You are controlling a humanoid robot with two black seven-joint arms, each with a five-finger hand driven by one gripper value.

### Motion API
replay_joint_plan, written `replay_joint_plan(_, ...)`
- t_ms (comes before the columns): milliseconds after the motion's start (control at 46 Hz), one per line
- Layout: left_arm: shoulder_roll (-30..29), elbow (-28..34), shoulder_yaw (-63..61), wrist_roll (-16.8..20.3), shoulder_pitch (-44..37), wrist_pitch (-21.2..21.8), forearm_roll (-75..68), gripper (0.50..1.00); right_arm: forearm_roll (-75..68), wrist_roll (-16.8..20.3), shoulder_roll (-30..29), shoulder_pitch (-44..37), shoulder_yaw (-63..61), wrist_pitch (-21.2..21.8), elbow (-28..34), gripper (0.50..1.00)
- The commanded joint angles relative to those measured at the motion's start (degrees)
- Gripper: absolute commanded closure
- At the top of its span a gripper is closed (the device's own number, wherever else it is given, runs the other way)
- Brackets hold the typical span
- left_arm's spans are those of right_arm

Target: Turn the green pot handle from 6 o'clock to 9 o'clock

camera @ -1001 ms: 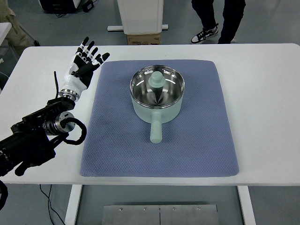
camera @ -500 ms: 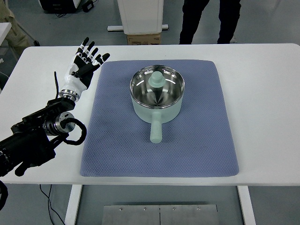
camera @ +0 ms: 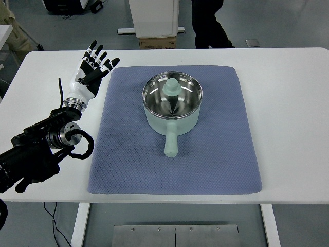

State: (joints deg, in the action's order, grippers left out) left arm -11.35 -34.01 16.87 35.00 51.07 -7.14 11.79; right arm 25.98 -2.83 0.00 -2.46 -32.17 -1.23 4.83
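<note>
Top view, green pot (camera: 172, 105) unlabelled, handle (camera: 170, 142) toward camera

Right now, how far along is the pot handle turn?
Nothing done: the green pot sits on the blue mat, its handle at 6 o'clock. In hand: nothing; the left hand is open, beside the mat. Left: grasp, turn to 9.

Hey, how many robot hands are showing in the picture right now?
1. The left hand hovers over the white table, left of the blue mat, fingers spread, holding nothing. The right hand is out of view.
</note>
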Motion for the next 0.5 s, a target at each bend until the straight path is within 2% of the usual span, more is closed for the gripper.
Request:
replay_joint_plan(0,0.0,0.0,0.1,0.0,0.0,0.0,-2.3,0.500,0.0,0.0,0.0,0.0,0.0,0.0,0.0,0.500)
replay_joint_plan(479,-0.6,0.0,0.7,0.0,-0.3,-0.2,-2.9,0.500,0.0,0.0,0.0,0.0,0.0,0.0,0.0,0.500)
